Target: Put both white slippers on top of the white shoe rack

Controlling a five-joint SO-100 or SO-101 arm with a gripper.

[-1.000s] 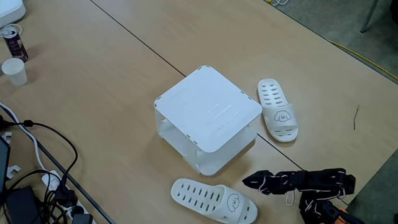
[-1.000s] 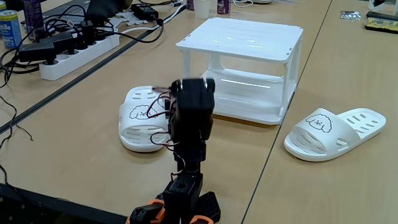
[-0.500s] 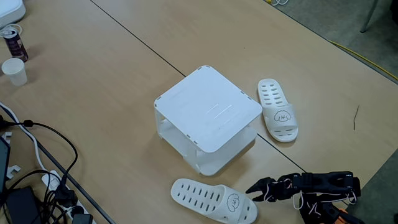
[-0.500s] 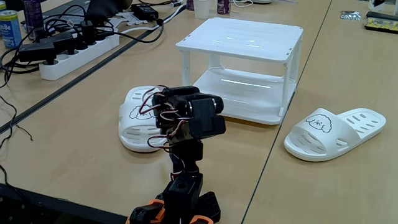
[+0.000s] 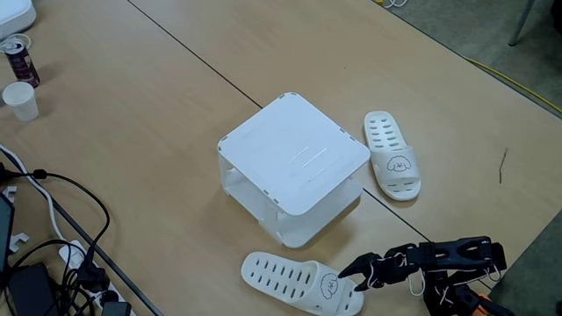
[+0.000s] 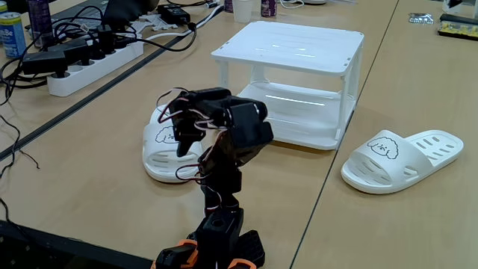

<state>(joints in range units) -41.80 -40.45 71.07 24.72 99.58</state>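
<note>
The tool [image 5: 349, 269] reaches out low over the desk [image 5: 158, 114], its black tip right at the toe end of the nearer slipper [image 5: 299, 283] in the high fixed view; whether it touches the slipper cannot be told. In the low fixed view the tool [image 6: 181, 133] hangs in front of that same slipper [image 6: 166, 149], pointing downward, and the fingers look slightly parted with nothing between them, though the wires around them make this hard to judge. The arm [image 5: 448, 257] stretches nearly level from its base by the desk's near edge, at the lower right corner of the high view; in the low view it rises from its orange-and-black base [image 6: 213, 250] and bends forward and down at the wrist.

The nearer slipper lies flat on the desk, its long axis roughly perpendicular to that near edge, dog-face toe strap toward the arm and slotted heel pointing away from it. The white shoe rack [image 5: 294, 162] stands upright just beyond it, mid-desk, its flat top bare. The other slipper [image 5: 393, 155] lies flat on the rack's right side, close beside it, its heel pointing toward the desk's far edge and its dog-face strap toward the arm's side.
</note>
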